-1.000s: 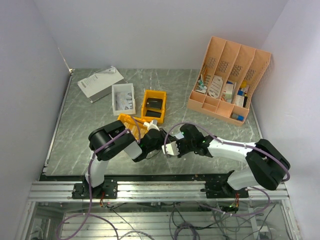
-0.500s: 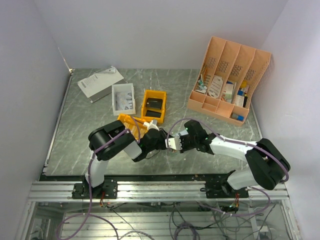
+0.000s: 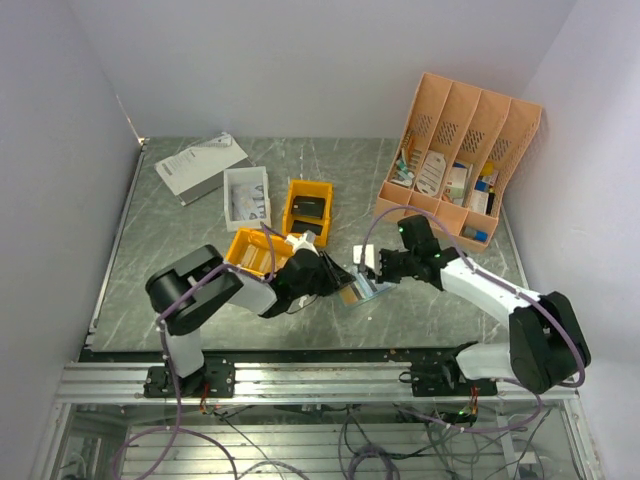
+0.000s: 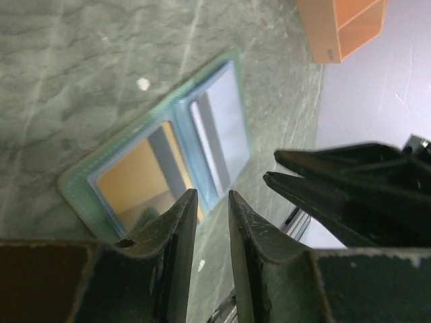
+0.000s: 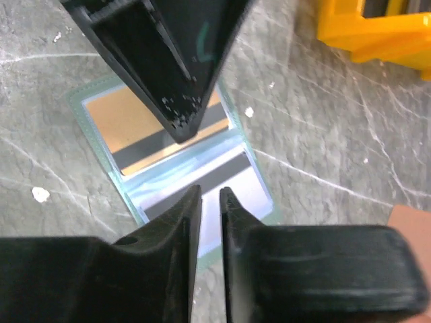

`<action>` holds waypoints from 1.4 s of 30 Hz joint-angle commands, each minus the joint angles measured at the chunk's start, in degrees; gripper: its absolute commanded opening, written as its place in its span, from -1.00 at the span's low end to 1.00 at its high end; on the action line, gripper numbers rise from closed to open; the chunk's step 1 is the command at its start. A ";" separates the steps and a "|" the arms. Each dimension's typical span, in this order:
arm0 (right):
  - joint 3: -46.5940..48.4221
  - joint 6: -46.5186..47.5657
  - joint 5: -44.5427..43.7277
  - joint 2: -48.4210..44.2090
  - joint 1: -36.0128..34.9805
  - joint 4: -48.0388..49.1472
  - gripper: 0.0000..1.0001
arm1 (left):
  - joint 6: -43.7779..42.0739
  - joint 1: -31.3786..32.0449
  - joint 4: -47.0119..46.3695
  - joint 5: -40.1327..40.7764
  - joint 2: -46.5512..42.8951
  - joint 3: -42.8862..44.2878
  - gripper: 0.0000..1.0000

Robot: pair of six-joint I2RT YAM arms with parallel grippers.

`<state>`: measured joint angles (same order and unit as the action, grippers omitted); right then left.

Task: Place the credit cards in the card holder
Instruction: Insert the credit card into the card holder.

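Left arm folded low, forearm reaching right; left claw (image 4: 210,195) angled downward, jaws a narrow slit apart, nothing between them. Right arm stretched left, wrist pitched down; right claw (image 5: 210,192) faces the left claw, tips near but apart; jaws barely parted, empty.

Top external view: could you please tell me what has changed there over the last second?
The right hand drew back toward the right rear and parted its jaws slightly; the left arm's elbow swung left. The card holder, earlier between the two hands, now lies open on the table, free of both. The peach organiser and orange bin stayed put.
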<state>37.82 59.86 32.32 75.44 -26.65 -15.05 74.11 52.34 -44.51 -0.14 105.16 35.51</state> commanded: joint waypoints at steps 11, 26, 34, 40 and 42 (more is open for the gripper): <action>15.76 -20.24 13.29 8.78 11.53 -16.05 -0.29 | -25.97 3.69 22.80 14.71 -26.44 1.77 -0.25; 18.98 -26.19 5.88 20.32 16.57 -19.46 -0.07 | -28.45 1.82 29.22 19.41 -56.39 -11.18 0.48; 21.65 -28.50 10.96 25.48 16.65 -22.01 -0.12 | -26.48 1.89 23.08 9.67 -52.82 -13.77 0.30; 21.89 -28.32 12.35 26.06 16.81 -22.67 -0.17 | -23.54 2.31 14.67 8.95 -45.53 -16.97 0.24; 22.07 -27.91 12.74 26.37 16.83 -23.27 -0.21 | -23.26 3.21 14.74 9.28 -41.99 -16.15 0.19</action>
<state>58.50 31.90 43.16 100.77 -10.24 -36.64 49.45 54.54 -24.08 10.61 58.37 19.05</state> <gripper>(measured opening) 0.409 0.610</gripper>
